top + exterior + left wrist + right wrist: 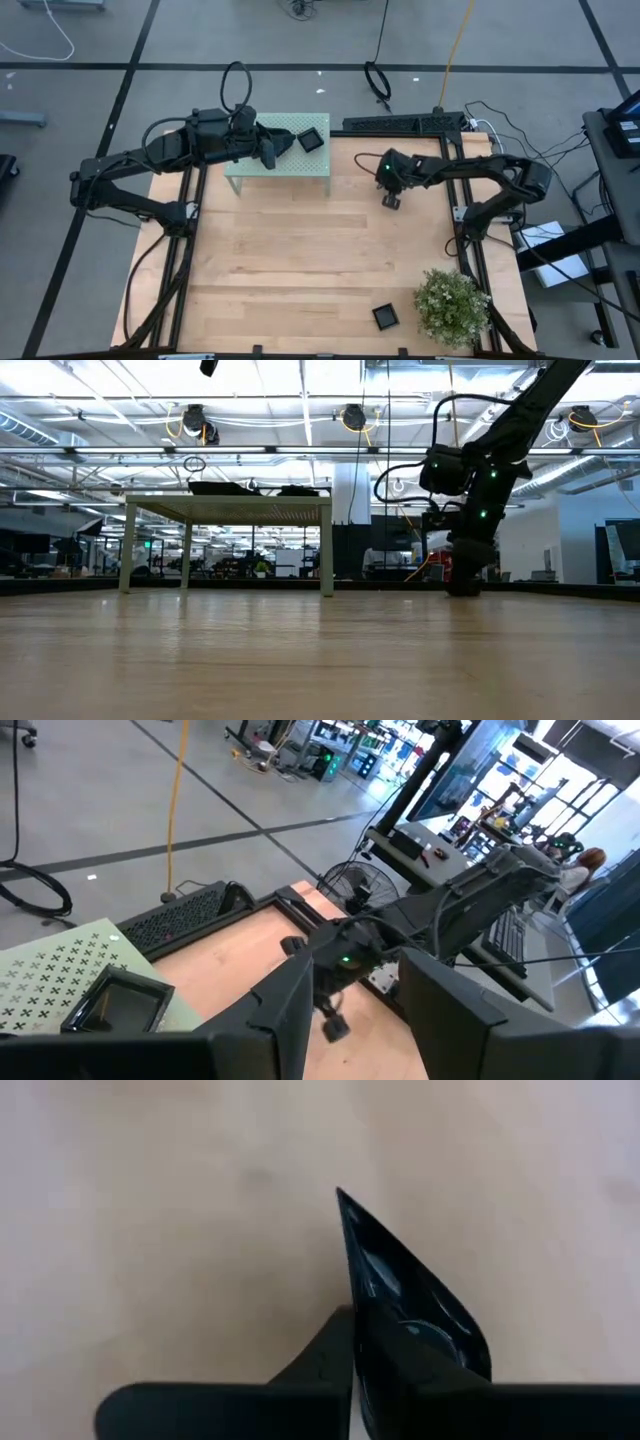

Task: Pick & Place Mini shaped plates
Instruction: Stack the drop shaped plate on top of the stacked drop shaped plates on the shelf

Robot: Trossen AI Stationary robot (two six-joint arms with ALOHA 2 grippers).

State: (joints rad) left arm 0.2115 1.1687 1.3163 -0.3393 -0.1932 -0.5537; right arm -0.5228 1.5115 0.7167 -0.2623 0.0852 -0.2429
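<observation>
The right wrist view shows only part of a glossy black plate (415, 1315): a pointed corner stands up on edge above the bare wood, and the rest is cut off behind the right gripper's fingers (320, 1365), so its full shape cannot be told. In the low view that plate is lost in the dark mass of the right gripper (462, 585), which reaches down to the table top near its far right edge. From above, the right gripper (391, 201) sits over the wood just off the green platform's (250, 170) right side, a small dark thing at its tip.

On the green platform, near the middle of its right side, lies a square black plate (311, 140); the left wrist view shows it as a dark square dish (118, 1002) on the perforated surface. The left gripper (270, 150) hovers over the platform just beside that plate, and its fingers (290, 1020) stand apart with nothing between them. Part of the platform's top is hidden under the left arm.

Another square black plate (385, 317) rests near the table's (300, 270) near edge, just beside a leafy potted plant (452, 305) at the near right corner. The right gripper pinches its plate on edge between the fingers, the plate tilted upright and not lying flat.
</observation>
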